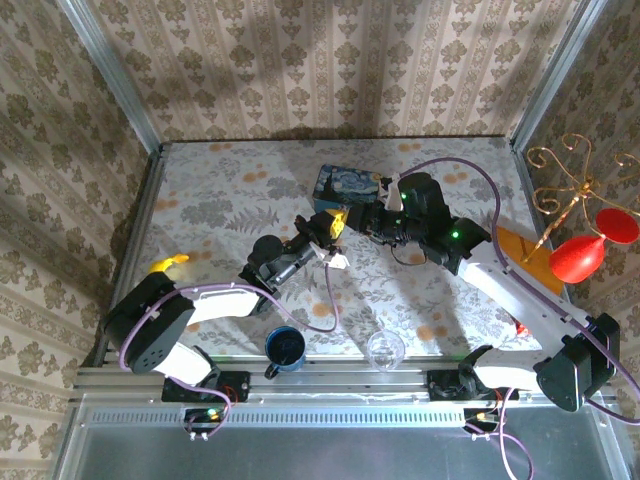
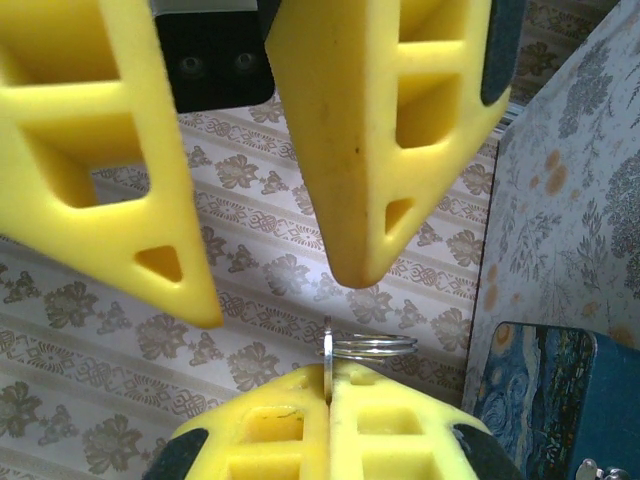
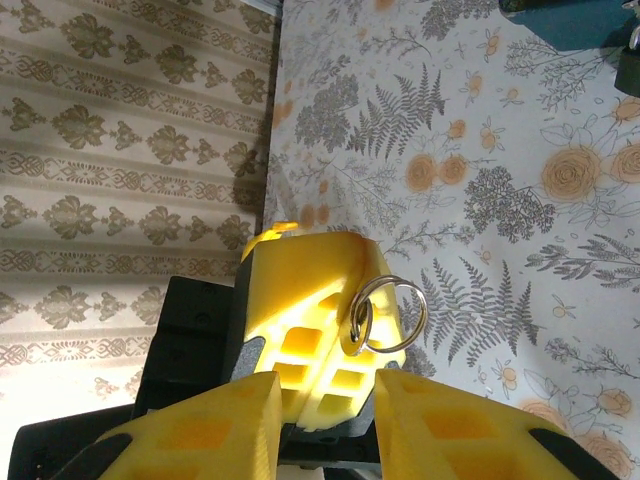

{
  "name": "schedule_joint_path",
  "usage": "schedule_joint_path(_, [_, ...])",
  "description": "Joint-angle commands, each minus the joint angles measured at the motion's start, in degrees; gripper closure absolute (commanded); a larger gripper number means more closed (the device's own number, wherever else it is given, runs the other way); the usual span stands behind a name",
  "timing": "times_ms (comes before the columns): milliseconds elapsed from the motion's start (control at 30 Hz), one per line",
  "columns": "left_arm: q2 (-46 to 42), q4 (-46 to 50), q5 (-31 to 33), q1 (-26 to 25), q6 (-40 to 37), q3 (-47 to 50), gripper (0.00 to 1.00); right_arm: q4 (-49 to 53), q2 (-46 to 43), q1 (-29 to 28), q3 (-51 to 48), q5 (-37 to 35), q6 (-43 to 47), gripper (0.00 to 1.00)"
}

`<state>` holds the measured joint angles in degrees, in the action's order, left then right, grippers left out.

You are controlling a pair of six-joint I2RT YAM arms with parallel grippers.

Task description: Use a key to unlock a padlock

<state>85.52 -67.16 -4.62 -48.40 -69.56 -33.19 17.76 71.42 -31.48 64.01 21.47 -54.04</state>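
Tabletop point(image 1: 220, 200): fern-and-rose print, closed in by striped damask wallpaper point(image 1: 300, 60).
Landmark: blue tin point(image 1: 345, 185) painted with a starry night.
Key point(image 2: 328, 345): just on my side of the tin, pinched edge-on in my left jaws, which are closed tight on it; its ring point(image 2: 372, 347) sticks out free.
Right jaws: a little apart, holding nothing, facing the key.
Padlock point(image 3: 630, 70): dark shape beside the tin, cut off by the frame edge; I cannot make out details.
Writing: none I can read.
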Motion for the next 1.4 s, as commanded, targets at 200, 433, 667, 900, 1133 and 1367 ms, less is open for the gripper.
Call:
schedule_joint_path(200, [0.00, -2.19, 0.76, -0.29, -0.60, -1.97, 1.00, -2.29, 1.64, 0.11, 0.33, 1.07, -0.62, 0.77])
schedule_joint_path(433, [-0.02, -2.88, 0.67, -0.36, 0.21, -1.53, 1.00, -5.04, 2.77, 0.10, 0.33, 1.36, -1.49, 0.82])
schedule_joint_path(667, [-0.07, -3.41, 1.04, -0.36, 0.47, -1.27, 1.00, -5.24, 3.83, 0.11, 0.64, 1.82, -1.77, 0.91])
schedule_joint_path(900, [-0.67, -4.82, 2.42, -0.12, 4.51, -0.84, 0.69, -4.55, 2.22, 0.60, -0.51, -0.34, -0.87, 1.00])
schedule_joint_path(1133, [-13.32, 17.01, -3.05, 2.69, 21.88, -0.74, 0.16, -10.99, -2.98, 4.98, -7.20, -1.13, 0.36, 1.00])
schedule_joint_path(1367, [-27.36, 42.11, -9.52, 7.78, 39.36, -3.24, 0.00, -14.67, -7.09, 8.32, -11.56, -1.02, 3.12, 1.00])
